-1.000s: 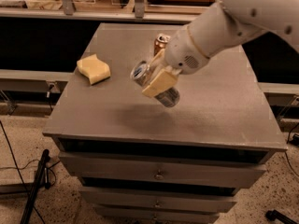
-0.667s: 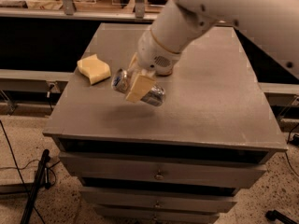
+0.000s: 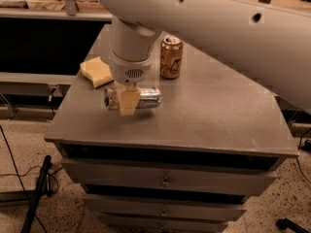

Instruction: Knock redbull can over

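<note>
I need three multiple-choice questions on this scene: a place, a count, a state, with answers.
1. The gold-brown soda can stands: A) on the table behind the redbull can; B) on the floor; C) on a chair.
2. Cans in view: A) one; B) two; C) three.
3. The redbull can is: A) upright; B) on its side; C) crushed flat.
Answers: 1 A, it is farther back; 2 B, one silver, one gold-brown; 3 B, it lies level in the gripper over the table's front.
</note>
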Available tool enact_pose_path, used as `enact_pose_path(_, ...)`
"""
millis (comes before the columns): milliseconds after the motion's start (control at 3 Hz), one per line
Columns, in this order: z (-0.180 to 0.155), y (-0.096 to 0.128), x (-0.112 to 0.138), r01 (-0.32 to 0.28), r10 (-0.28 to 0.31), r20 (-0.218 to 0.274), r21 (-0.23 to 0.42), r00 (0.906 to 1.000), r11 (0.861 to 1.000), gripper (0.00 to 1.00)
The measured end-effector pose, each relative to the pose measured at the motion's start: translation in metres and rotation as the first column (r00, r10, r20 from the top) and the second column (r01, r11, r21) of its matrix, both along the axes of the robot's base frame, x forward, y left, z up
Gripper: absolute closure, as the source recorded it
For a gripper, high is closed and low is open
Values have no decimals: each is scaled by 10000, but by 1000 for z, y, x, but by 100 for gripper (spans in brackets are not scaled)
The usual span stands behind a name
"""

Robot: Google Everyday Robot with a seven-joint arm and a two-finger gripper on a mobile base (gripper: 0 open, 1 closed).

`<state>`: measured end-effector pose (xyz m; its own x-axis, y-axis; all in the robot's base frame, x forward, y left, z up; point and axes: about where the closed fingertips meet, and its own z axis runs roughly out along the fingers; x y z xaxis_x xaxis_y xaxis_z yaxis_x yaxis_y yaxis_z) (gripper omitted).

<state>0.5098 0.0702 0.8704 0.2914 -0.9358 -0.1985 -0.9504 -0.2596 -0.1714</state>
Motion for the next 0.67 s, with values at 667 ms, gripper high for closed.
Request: enact_pose_path(667,-13,1,-3,-1091,1124,110,-1651,9936,9802,37)
